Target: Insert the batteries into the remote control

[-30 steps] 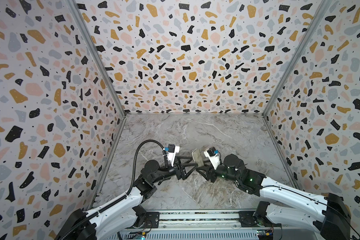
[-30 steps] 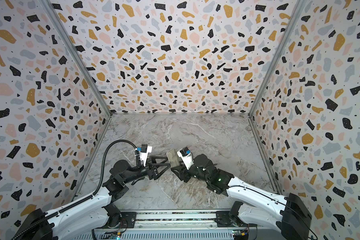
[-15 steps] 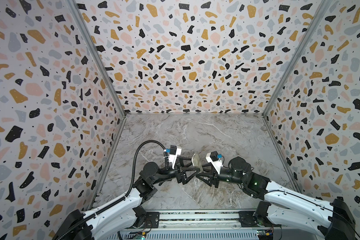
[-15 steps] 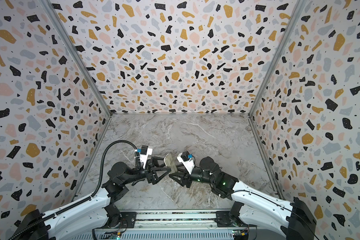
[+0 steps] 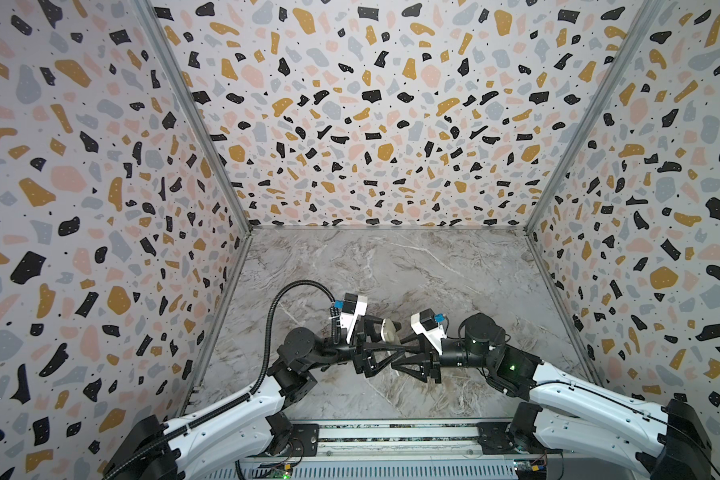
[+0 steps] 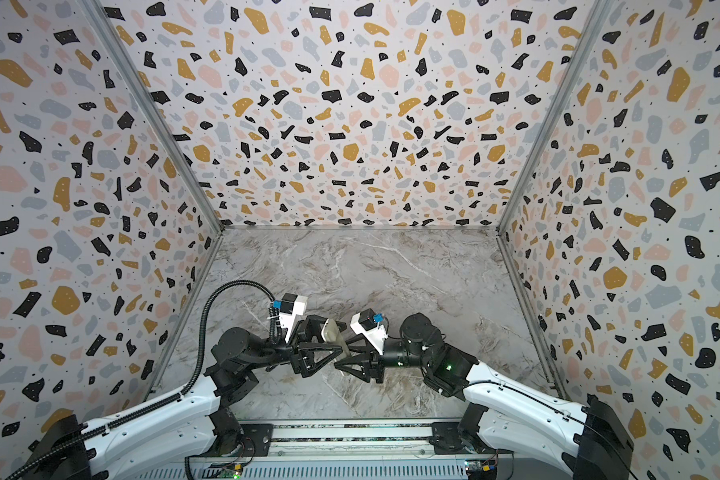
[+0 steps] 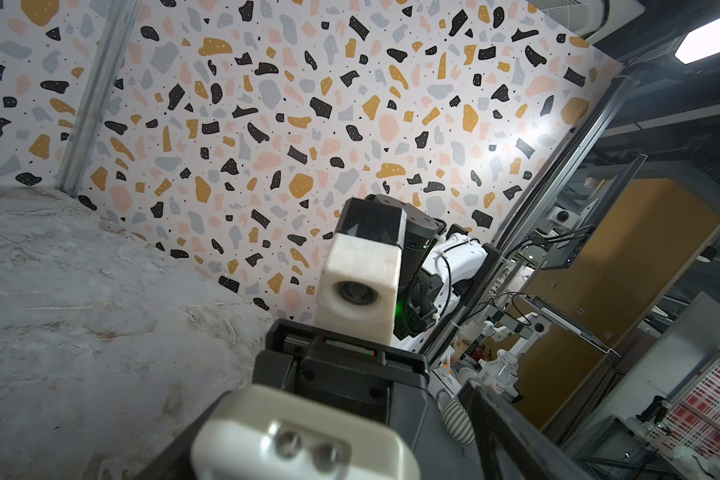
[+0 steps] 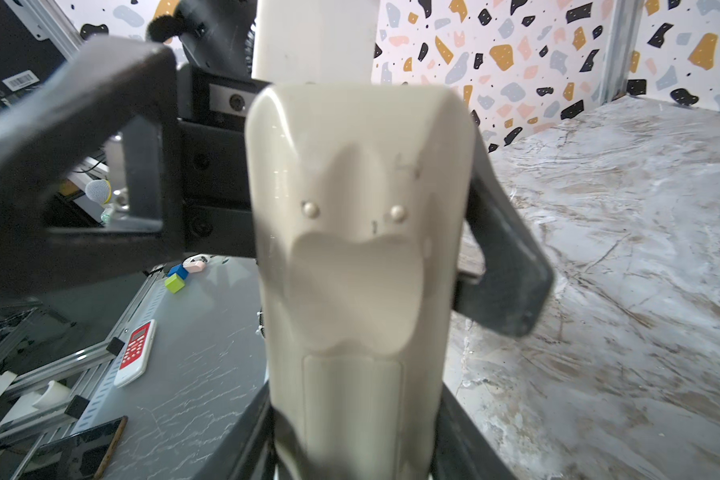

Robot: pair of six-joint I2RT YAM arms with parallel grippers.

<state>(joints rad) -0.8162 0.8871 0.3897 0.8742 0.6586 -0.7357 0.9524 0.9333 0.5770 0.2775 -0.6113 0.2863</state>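
My right gripper [image 5: 400, 353] is clamped on one end of the remote [image 8: 358, 249], whose pale back faces its wrist camera. My left gripper's [image 5: 385, 343] jaws stand apart, straddling the other end. Both meet near-centre above the table [image 5: 391, 266].

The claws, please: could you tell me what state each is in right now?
Left claw: open, jaws either side of the remote control.
Right claw: closed, holding the remote control.
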